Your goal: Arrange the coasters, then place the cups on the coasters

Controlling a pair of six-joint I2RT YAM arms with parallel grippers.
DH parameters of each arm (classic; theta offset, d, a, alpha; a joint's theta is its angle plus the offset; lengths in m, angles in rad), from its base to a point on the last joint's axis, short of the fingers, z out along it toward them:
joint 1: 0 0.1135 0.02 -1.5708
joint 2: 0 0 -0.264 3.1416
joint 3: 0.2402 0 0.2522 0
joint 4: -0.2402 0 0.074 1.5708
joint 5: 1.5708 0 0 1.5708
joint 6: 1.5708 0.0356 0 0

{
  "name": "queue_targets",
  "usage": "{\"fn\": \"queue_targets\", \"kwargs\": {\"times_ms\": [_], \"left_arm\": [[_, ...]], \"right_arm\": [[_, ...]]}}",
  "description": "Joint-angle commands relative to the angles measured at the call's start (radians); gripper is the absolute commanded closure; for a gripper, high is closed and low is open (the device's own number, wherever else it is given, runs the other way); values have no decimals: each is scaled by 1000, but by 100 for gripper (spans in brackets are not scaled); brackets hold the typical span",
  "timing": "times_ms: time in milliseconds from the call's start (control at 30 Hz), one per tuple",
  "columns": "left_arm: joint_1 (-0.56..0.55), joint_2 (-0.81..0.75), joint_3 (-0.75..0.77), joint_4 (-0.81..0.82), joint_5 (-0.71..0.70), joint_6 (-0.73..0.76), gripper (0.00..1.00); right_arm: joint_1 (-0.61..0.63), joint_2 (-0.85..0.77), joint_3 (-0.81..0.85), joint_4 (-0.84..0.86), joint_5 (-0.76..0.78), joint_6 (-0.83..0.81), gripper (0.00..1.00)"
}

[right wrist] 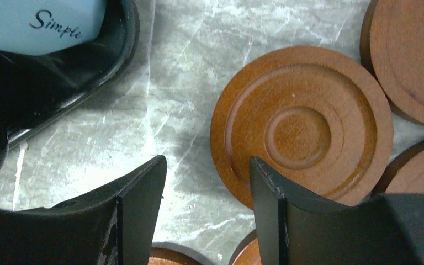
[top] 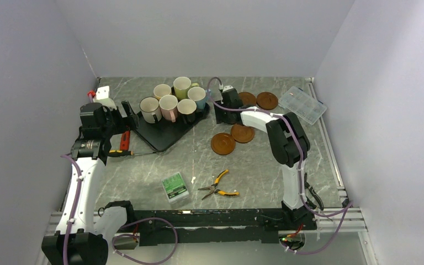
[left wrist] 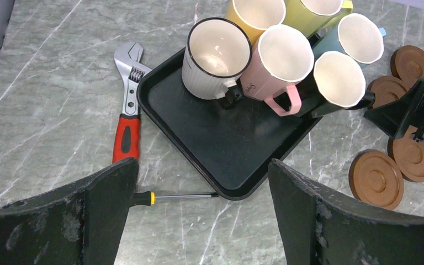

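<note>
Six cups stand bunched on the far part of a black tray (top: pixel 160 135): cream-white (left wrist: pixel 218 55), pink (left wrist: pixel 284 61), black (left wrist: pixel 339 80), light blue (left wrist: pixel 361 36), yellow-orange (left wrist: pixel 254 11) and yellow-green (left wrist: pixel 314 8). Several reddish-brown coasters lie right of the tray: two nearer ones (top: pixel 223 143) (top: pixel 242 133) and two farther back (top: pixel 247 99) (top: pixel 266 100). My left gripper (left wrist: pixel 203 171) hangs open high up at the tray's left end, holding nothing. My right gripper (right wrist: pixel 207 165) is open low over the table between the tray and a coaster (right wrist: pixel 301 130), its right finger overlapping that coaster's rim.
A red-handled wrench (left wrist: pixel 127 127) and a screwdriver (left wrist: pixel 176 195) lie along the tray's left side. Yellow pliers (top: pixel 217 186) and a green box (top: pixel 175 186) sit in front. A clear plastic organiser (top: pixel 303 104) lies at the back right.
</note>
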Motion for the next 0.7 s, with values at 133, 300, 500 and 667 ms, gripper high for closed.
{"fn": "queue_targets", "kwargs": {"times_ms": [133,300,500,667], "left_arm": [[1,7,0,25,24,5,6],[1,10,0,25,29,5,6],[2,12,0,26,34,3,6],[1,13,0,26,37,3,6]], "right_arm": [[-3,68,57,-4,26,-29,38],[-10,62,54,3,37,-16,35],[-28,41,48,7,49,-4,30],[-40,42,50,3,34,-6,28]]}}
